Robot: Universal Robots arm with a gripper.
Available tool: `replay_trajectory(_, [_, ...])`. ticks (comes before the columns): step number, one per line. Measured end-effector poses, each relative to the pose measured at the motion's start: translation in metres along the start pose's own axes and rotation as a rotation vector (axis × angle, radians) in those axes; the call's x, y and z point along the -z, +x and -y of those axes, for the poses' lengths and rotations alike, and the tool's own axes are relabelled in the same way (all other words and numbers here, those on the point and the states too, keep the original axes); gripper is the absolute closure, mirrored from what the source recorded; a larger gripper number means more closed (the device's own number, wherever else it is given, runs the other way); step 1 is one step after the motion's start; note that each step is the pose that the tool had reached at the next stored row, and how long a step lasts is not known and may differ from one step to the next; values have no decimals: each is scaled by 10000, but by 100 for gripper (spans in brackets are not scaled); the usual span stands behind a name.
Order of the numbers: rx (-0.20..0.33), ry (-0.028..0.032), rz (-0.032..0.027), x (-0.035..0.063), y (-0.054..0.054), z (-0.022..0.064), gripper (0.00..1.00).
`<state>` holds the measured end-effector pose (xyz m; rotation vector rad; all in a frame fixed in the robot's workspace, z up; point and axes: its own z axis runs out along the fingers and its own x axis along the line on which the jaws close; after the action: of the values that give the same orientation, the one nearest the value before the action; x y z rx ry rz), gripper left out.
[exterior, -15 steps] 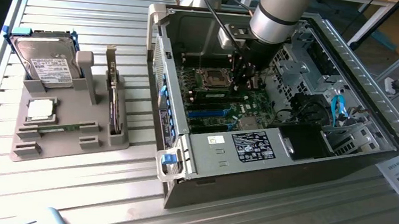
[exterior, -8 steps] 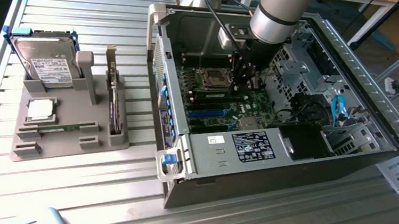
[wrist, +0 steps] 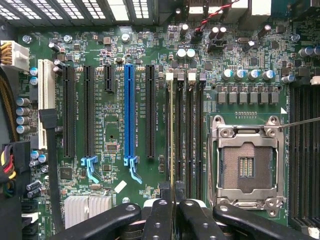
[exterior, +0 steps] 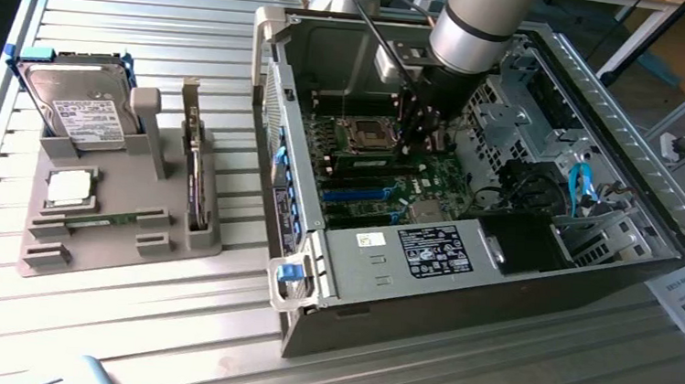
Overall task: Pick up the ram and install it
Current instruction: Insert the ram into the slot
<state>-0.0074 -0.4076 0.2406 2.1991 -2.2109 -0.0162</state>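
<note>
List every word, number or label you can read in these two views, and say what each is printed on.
No text is clear enough to quote.
Hard drive label: print too small to read.
Black power supply label: too small to read.
Motherboard slot lettering: blurred.
Held edge-on in the end effector, the ram: no text shows.

1. The arm link (exterior: pixel 476 19) is a round tube in silver-grey with 1 dark band near its lower end.
2. The wrist section (exterior: pixel 445 88) is a black housing.
3. The cable (exterior: pixel 385 49) is thin and black and runs beside the arm.
4. The tool (wrist: pixel 174 202) is black: 2 inner fingers (wrist: pixel 159 220), 2 curved outer links (wrist: pixel 100 220), and small round screws near the tips.
</note>
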Motion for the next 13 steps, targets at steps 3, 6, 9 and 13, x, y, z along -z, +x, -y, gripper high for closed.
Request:
replay_trajectory(3, [1, 1, 3, 4, 0, 0, 88])
replay_trajectory(6, [0, 19, 0, 4, 0, -12, 88])
replay_trajectory(9, [-13, 22, 0, 4, 0, -13, 88])
replay_trajectory(13, [-119, 21, 2, 4, 0, -13, 88])
